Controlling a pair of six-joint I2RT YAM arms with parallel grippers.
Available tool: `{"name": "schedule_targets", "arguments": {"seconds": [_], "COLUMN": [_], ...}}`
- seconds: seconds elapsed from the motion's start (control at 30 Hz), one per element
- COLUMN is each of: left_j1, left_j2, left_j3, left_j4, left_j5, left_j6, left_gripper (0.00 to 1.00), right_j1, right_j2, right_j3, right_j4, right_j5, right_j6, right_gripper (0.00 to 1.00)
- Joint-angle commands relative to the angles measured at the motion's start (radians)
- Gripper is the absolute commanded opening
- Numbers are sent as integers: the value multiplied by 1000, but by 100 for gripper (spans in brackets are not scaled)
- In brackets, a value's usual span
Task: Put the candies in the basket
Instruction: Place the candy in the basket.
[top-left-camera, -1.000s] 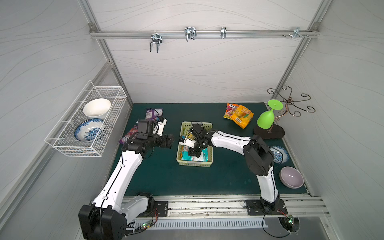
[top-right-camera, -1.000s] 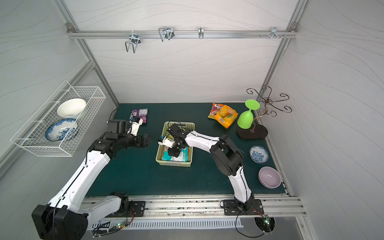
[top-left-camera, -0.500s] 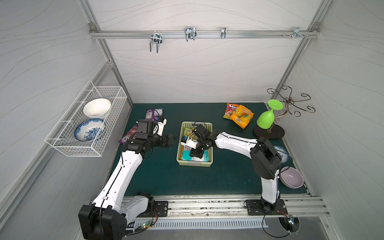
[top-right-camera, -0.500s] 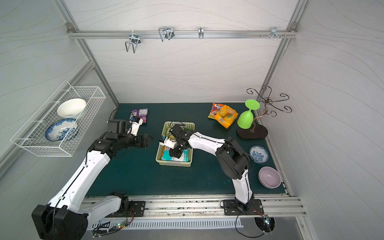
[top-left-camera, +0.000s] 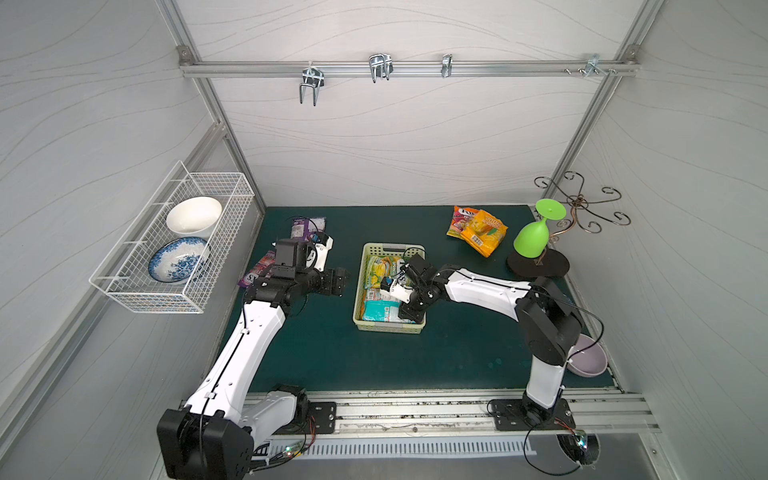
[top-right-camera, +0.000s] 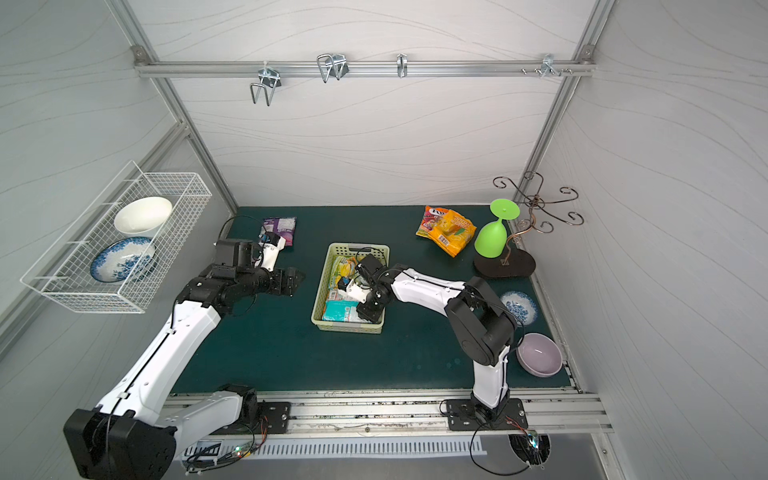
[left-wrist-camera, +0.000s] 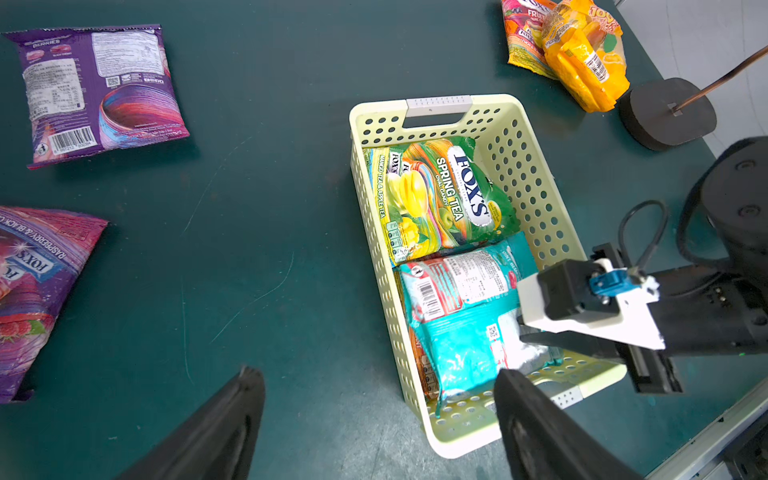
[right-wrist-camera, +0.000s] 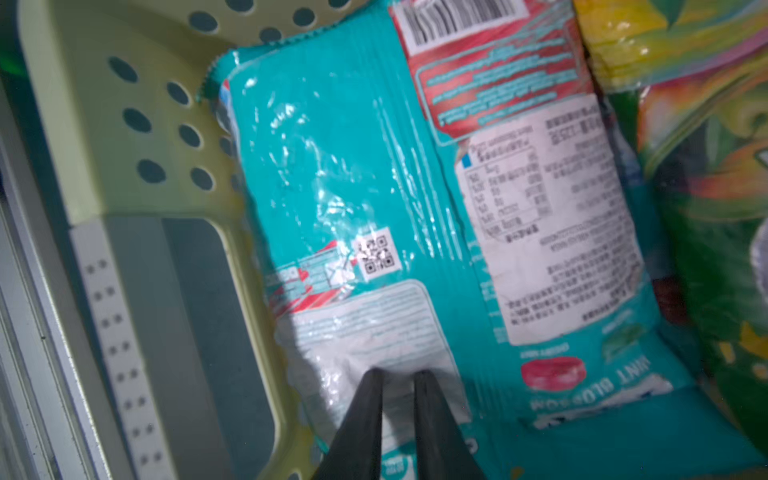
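purple bag (top-right-camera: 280, 226) lies rearward of the spread left jaws
right jaws near-closed at teal bag (right-wrist-camera: 332, 166) in basket (right-wrist-camera: 83, 124); grip unclear

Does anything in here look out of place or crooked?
The green goblet sits upside down and tilted at the hook stand. In the basket, one teal candy bag seems to ride up the end wall.

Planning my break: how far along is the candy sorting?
Done: Spring Tea bag lies in the basket. Underway: right hand, fingers nearly closed, rests on the teal mint bag inside it, grip unclear; left hand hovers open. Left: purple Berries bag, raspberry Fox's bag, orange bag and Fox's fruit bag on the mat.
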Motion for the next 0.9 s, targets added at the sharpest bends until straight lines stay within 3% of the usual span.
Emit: {"name": "schedule_targets", "arguments": {"seconds": [0.0, 0.4, 0.57, 0.87], "left_j1": [5, 11, 16, 15], "left_j2": [-2, 23, 29, 84], "left_j3": [37, 56, 43, 85], "left_j4": [28, 28, 48, 29], "left_j5": [-4, -40, -89, -224], "left_j6": [-8, -19, 14, 190], "left_gripper": [91, 91, 91, 90], "right_j1": [20, -28, -72, -182], "right_j2": [41, -230, -392, -661], "right_j3": [-2, -36, -150, -292], "right_j4": [-14, -58, 16, 29], "right_j5": [12, 72, 80, 176], "right_j6": [14, 39, 94, 179], "right_gripper": [19, 24, 34, 44]}}
